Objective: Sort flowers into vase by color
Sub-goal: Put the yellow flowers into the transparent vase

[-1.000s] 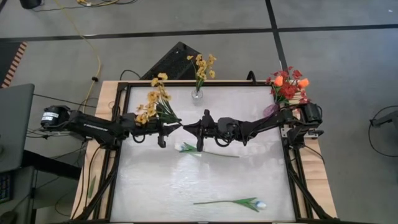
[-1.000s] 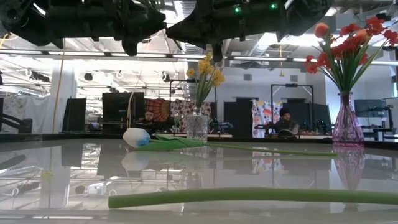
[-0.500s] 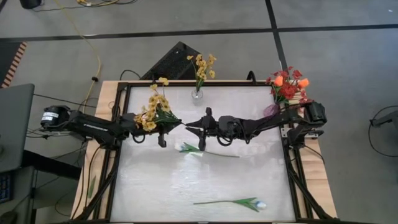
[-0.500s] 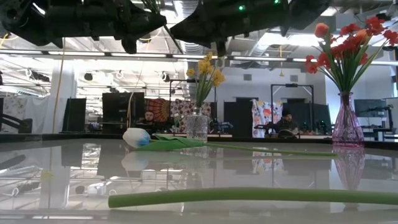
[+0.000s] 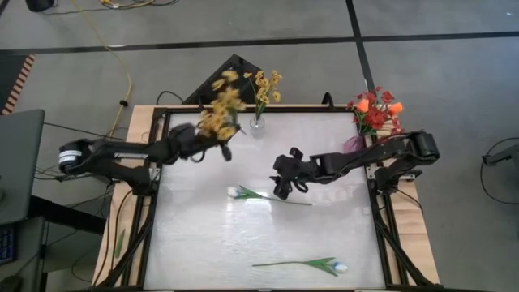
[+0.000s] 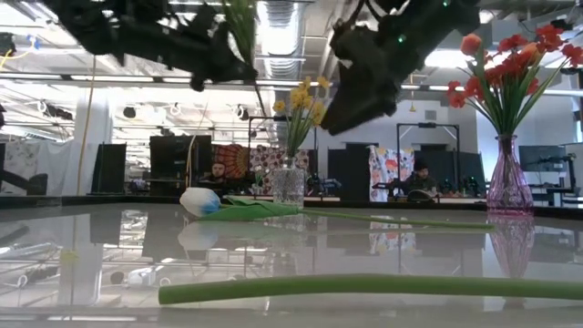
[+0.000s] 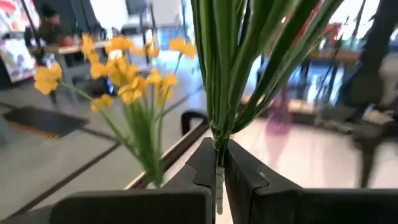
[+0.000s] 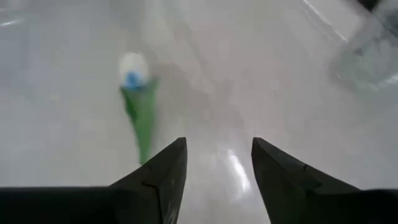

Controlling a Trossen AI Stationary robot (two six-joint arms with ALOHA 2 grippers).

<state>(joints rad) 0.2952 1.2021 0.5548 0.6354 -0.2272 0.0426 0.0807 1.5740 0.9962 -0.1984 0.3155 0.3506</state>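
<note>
High view first: we see the left gripper [image 5: 212,144] carrying a yellow spray [image 5: 219,111] toward the small clear vase [image 5: 257,123] at the table's far edge, which already holds yellow flowers [image 5: 265,83]. The risk, as we judge it, is the long stem missing the narrow mouth or knocking the light vase over. In the left wrist view its jaws are pinched tight on the spray's green stem. The right gripper [image 5: 284,186] hangs above the near white tulip [image 5: 236,192] with jaws moderately apart and empty; a low descent could skid the bud away. Another white tulip [image 5: 339,266] lies near the front edge. The purple vase [image 5: 353,143] holds red and orange blooms.
</note>
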